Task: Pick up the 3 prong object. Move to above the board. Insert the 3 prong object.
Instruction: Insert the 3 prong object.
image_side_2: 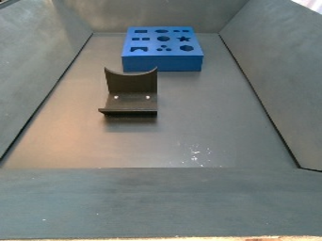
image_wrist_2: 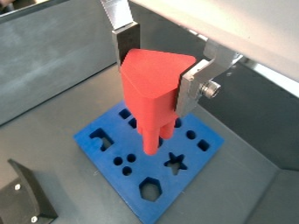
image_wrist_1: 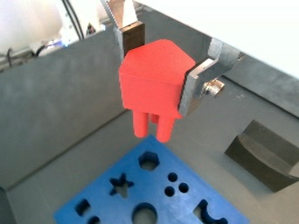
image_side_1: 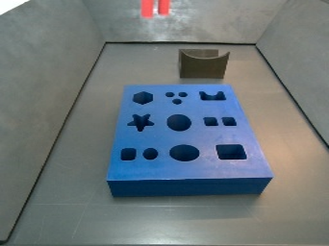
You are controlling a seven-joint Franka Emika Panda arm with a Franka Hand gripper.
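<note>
My gripper is shut on the red-orange 3 prong object, its silver fingers pressing the blocky top from both sides. The prongs point down and hang in the air above the blue board with its shaped cutouts. Another wrist view shows the same grip on the object, over the board. In a side view only the red prongs show at the upper edge, high behind the board. In a side view the board lies at the far end; the gripper is out of view.
The dark fixture stands on the grey tray floor behind the board, and also shows in a side view and in both wrist views. Sloping grey tray walls enclose the floor.
</note>
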